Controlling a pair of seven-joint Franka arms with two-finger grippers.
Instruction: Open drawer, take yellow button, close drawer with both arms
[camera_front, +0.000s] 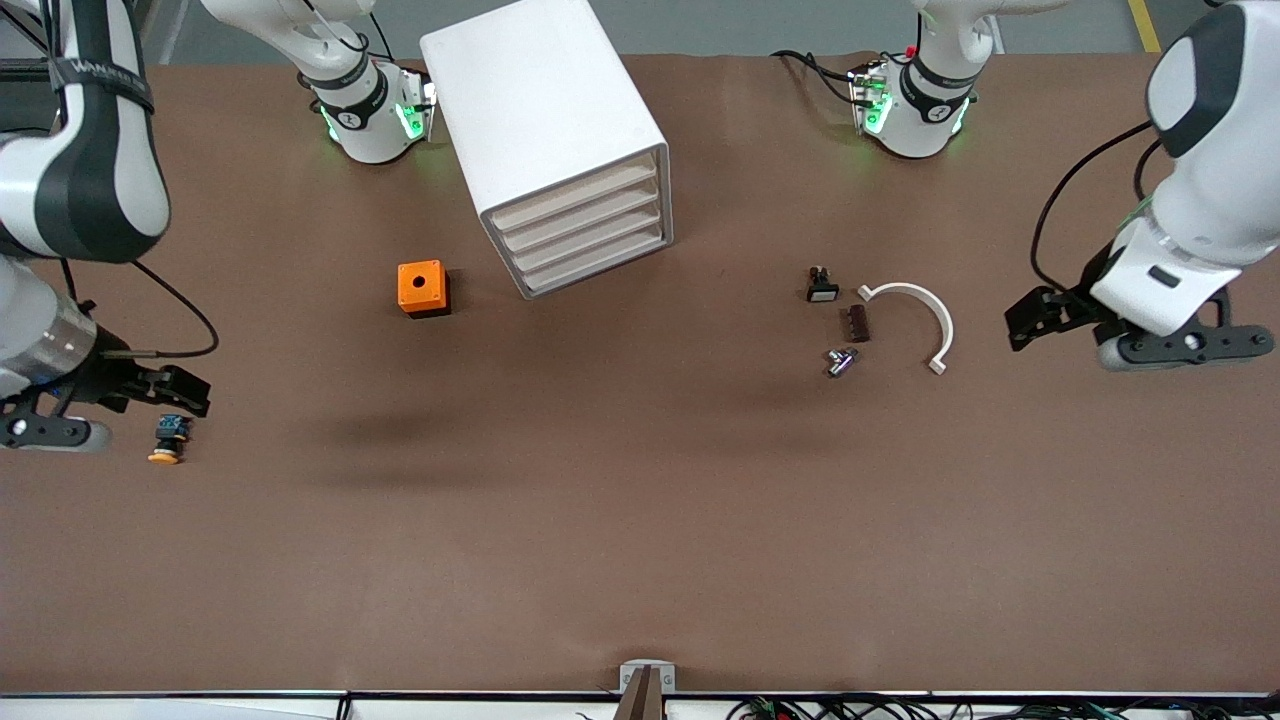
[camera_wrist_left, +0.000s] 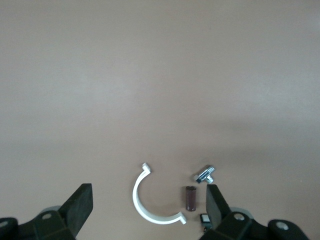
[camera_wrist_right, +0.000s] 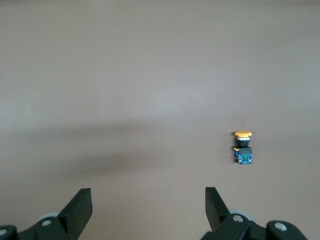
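Observation:
The white cabinet (camera_front: 545, 110) stands toward the right arm's end of the table, with its four drawers flush. The uppermost drawer (camera_front: 578, 198) is shut. The button (camera_front: 167, 439) lies on its side on the bare table at the right arm's end, orange cap toward the front camera. It also shows in the right wrist view (camera_wrist_right: 242, 147). My right gripper (camera_front: 185, 390) (camera_wrist_right: 146, 195) is open and empty, high over the table beside the button. My left gripper (camera_front: 1025, 318) (camera_wrist_left: 148, 190) is open and empty, high at the left arm's end.
An orange cube with a hole (camera_front: 423, 288) sits beside the cabinet. Near the left gripper lie a white curved clamp (camera_front: 915, 315) (camera_wrist_left: 145, 205), a black-and-white part (camera_front: 822, 287), a brown piece (camera_front: 858, 323) (camera_wrist_left: 190, 198) and a metal part (camera_front: 840, 361) (camera_wrist_left: 204, 174).

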